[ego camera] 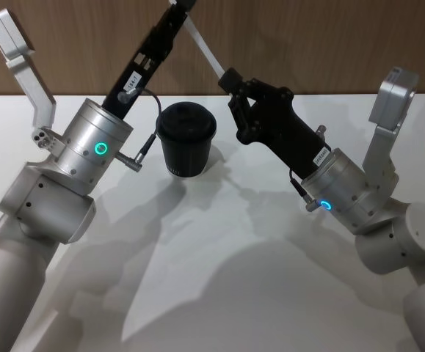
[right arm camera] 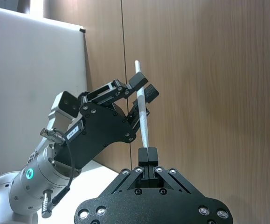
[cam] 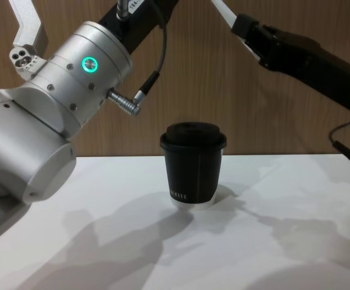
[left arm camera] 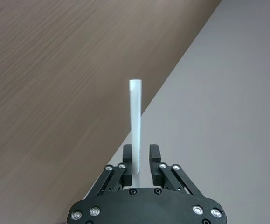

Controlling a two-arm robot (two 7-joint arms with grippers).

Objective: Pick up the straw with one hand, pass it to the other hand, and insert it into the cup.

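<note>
Here the thin white plastic straw [ego camera: 203, 45] slants above the far edge of the table [ego camera: 219, 293], right claw [right arm camera: 147, 154] clamped on its lower end, left claw [left arm camera: 141, 151] open around its top (perhaps brushing one side), so withdrawing could tug it askew.

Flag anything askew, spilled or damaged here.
Nothing stands out. The cup stands upright, lid on, on the table. The straw is straight, clamped by the right tool, the left tool open around it.

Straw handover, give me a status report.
Right gripper fingers shut on thin white plastic straw, held aloft. Left gripper fingers open around its upper part. Black lidded paper cup upright below, nothing blocking.
</note>
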